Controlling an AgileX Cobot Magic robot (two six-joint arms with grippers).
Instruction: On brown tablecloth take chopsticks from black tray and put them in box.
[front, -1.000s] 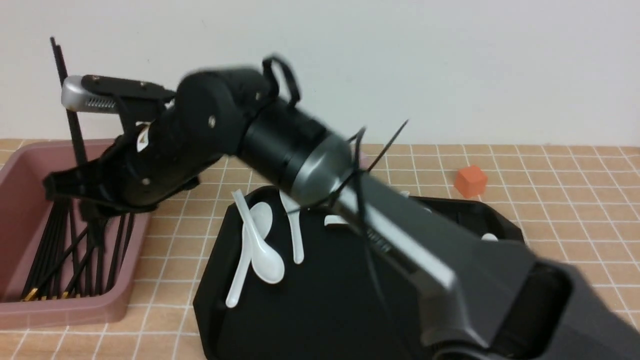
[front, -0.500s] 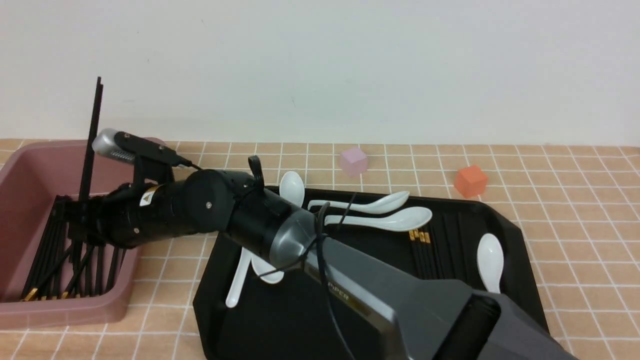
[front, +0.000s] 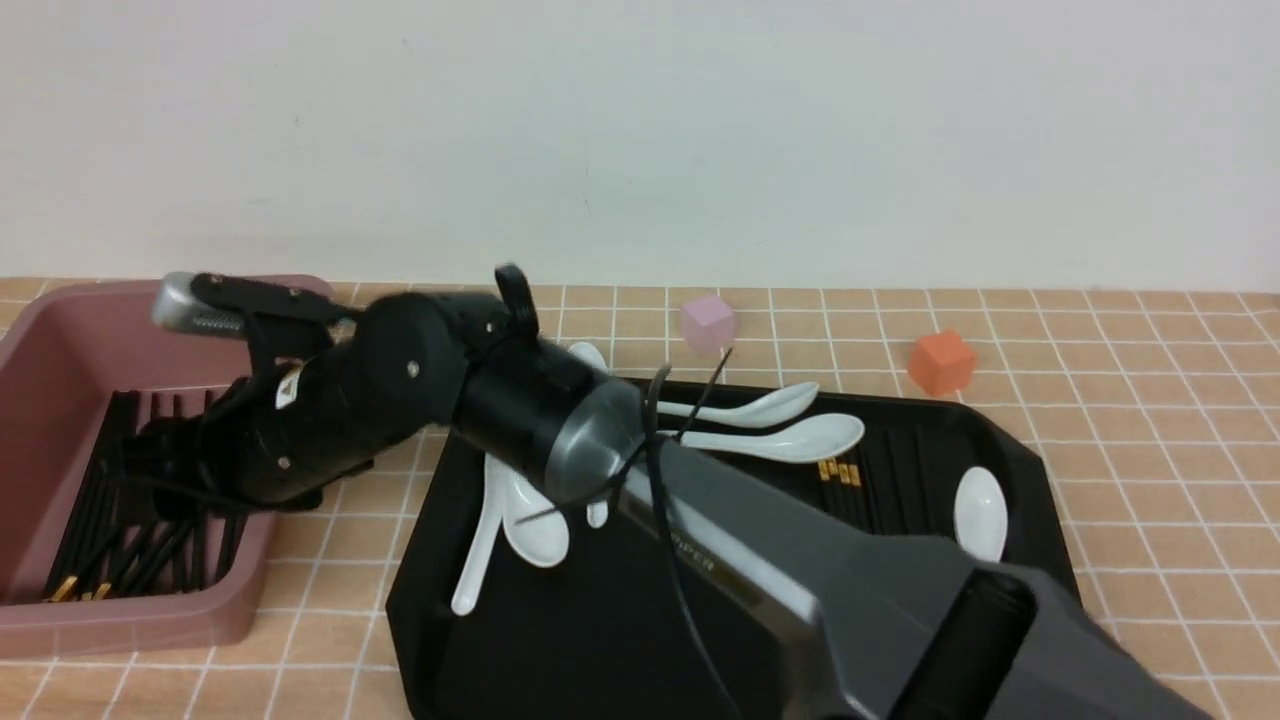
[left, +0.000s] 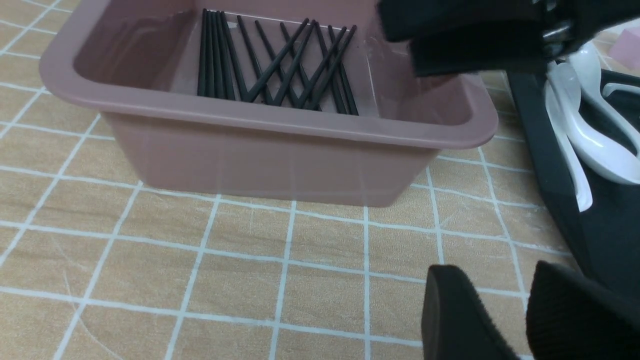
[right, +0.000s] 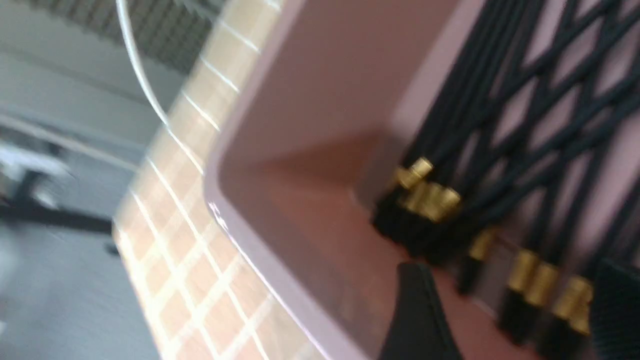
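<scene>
Left gripper: its fingers (left: 457, 310) are standing a little apart and grasping nothing; it is waiting beside the box, probably because the right arm is doing this transfer.
Box: the mauve tub (front: 120, 635) is sitting upright on the brown tablecloth (front: 330, 590), its open top giving the sticks a way in.
Chopsticks in box: the black sticks (front: 90, 500) are lying on the tub floor, some side by side, others crossing over them, probably from being let go at a slant.
Right gripper: it (right: 510, 272) is reaching over the tub with its fingers released and spread, seemingly because it is letting sticks drop; the wrist view is blurring, so a light touch on one may be escaping notice.
White spoons: several are resting on the tray, not being part of this job.
Black tray: the wide tray (front: 600, 640) is lying flat beside the tub, keeping the carry short.
Chopsticks on tray: gold-banded sticks (front: 840, 474) and darker ones beside them are lying roughly parallel, waiting their turn; that neat row should be helping a grip across several.
Orange cube: it (front: 941, 363) is sitting beyond the tray, out of the work.
</scene>
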